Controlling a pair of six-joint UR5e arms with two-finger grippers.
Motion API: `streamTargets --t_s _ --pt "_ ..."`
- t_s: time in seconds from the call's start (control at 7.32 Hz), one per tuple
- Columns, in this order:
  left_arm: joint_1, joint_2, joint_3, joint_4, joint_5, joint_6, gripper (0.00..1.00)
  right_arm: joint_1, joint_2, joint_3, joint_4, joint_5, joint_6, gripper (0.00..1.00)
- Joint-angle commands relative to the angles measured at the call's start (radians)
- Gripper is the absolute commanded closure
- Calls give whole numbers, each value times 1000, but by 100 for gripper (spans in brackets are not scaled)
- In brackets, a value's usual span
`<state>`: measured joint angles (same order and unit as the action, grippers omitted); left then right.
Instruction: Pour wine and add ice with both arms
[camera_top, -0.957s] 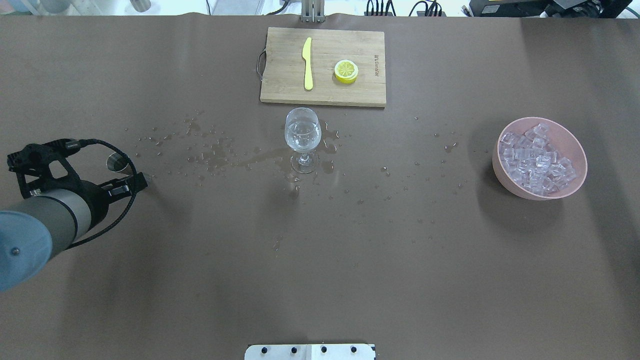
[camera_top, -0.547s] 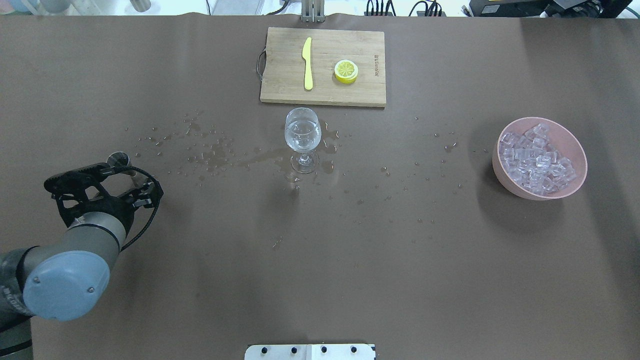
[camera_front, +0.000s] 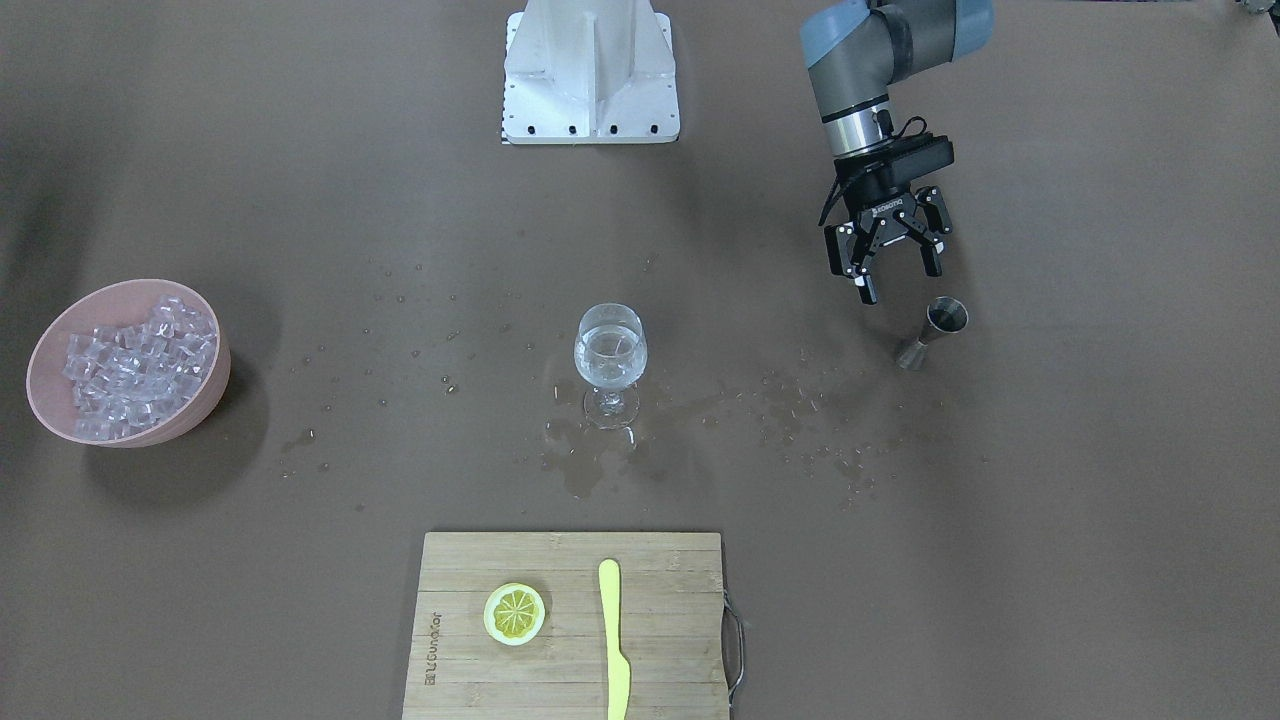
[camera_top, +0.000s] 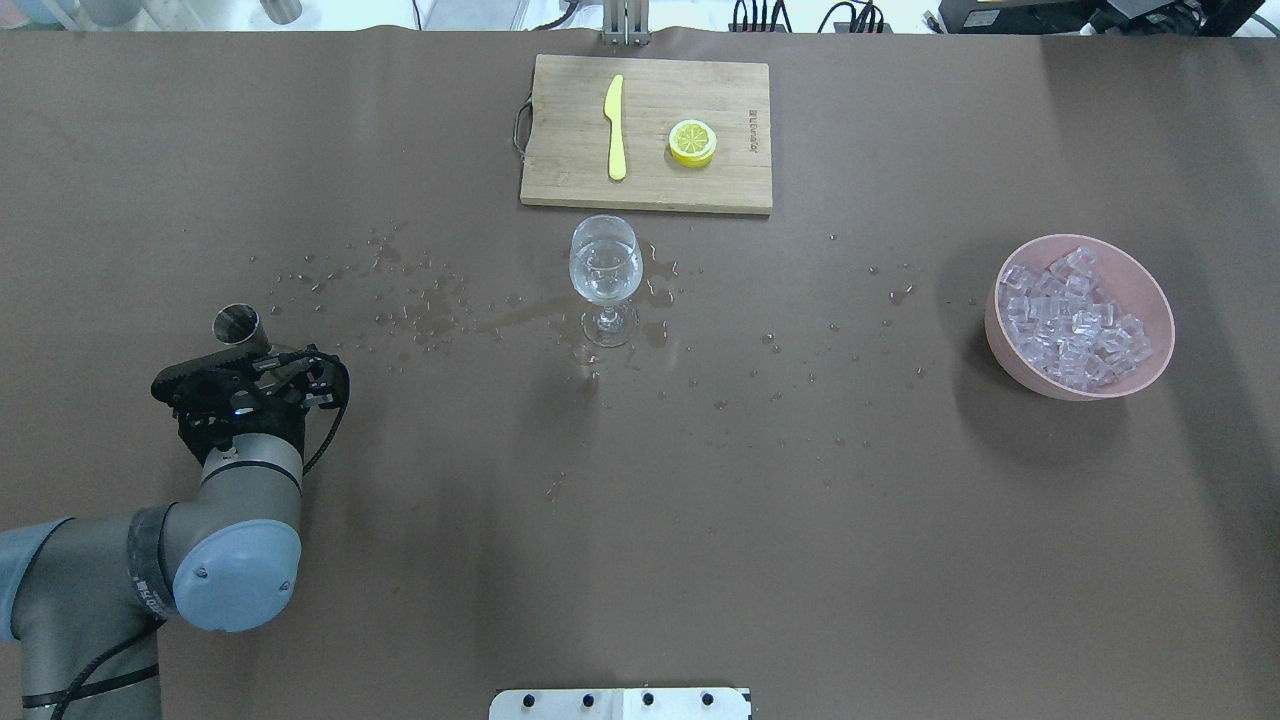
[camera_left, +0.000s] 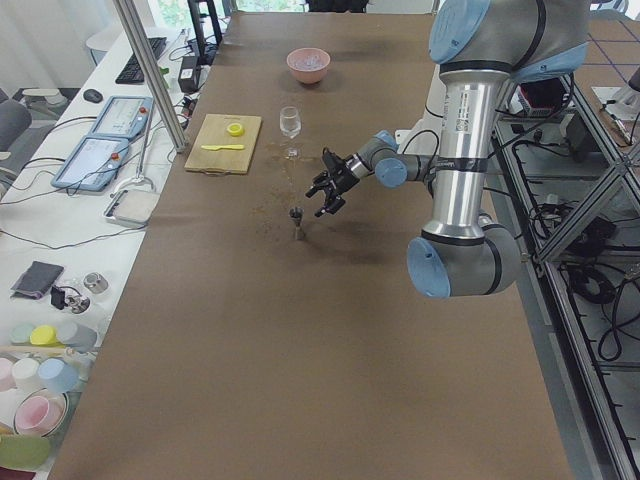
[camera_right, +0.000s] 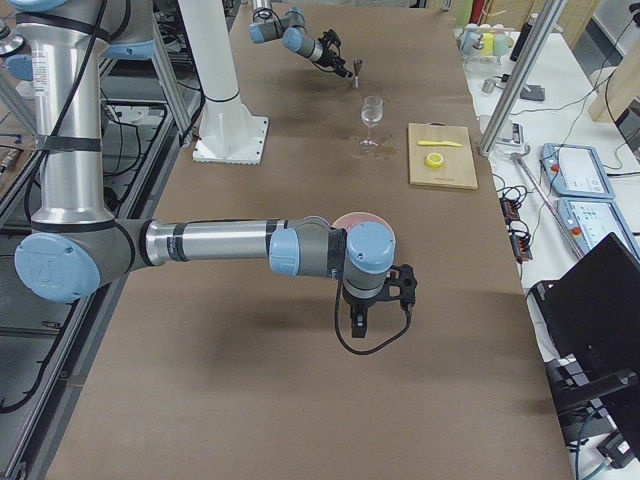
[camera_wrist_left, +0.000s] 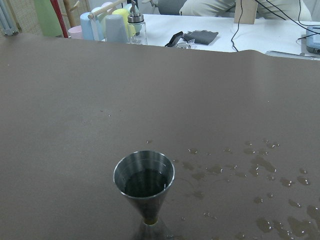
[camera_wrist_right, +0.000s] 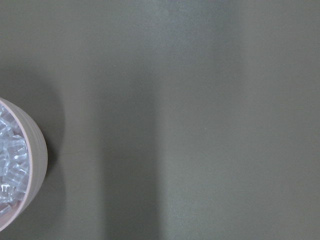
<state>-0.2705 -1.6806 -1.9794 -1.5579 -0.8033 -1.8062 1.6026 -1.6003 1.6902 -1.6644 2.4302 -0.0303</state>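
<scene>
A wooden cutting board (camera_top: 645, 130) is laid on the brown table (camera_top: 900, 560), near its far edge in the overhead view. A yellow knife (camera_top: 615, 125) and a lemon slice (camera_top: 692, 142) are placed on it, side by side and apart. Beside the slice something is printed, perhaps a brand name.

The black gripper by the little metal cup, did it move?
Yes. Against the still jigger, the left gripper swung from its left to just below it in the overhead view, nearer the robot.
</scene>
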Motion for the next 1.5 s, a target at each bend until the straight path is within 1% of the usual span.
streamTargets --t_s 0.0,0.14,0.27,0.55,0.82,1.09,1.23,1.37 --pt "4 -4 53 -2 48 -24 2 -4 2 -1 0 1 1 0" --pt "4 -5 88 -4 80 -50 2 -4 3 -1 0 3 1 0" --pt "5 -7 106 -4 84 -56 2 -6 3 -3 0 1 1 0" --pt "7 -57 197 -4 105 -99 2 -6 5 -1 0 1 1 0" --pt "5 -64 212 -4 111 -99 2 -6 5 -3 0 1 1 0" --pt "2 -59 211 -4 134 -99 2 -7 10 -1 0 3 1 0" --pt "-7 -50 211 -2 163 -99 2 -7 10 -3 0 3 1 0" --pt "-12 -48 212 -2 165 -102 2 -7 10 -4 0 3 1 0"
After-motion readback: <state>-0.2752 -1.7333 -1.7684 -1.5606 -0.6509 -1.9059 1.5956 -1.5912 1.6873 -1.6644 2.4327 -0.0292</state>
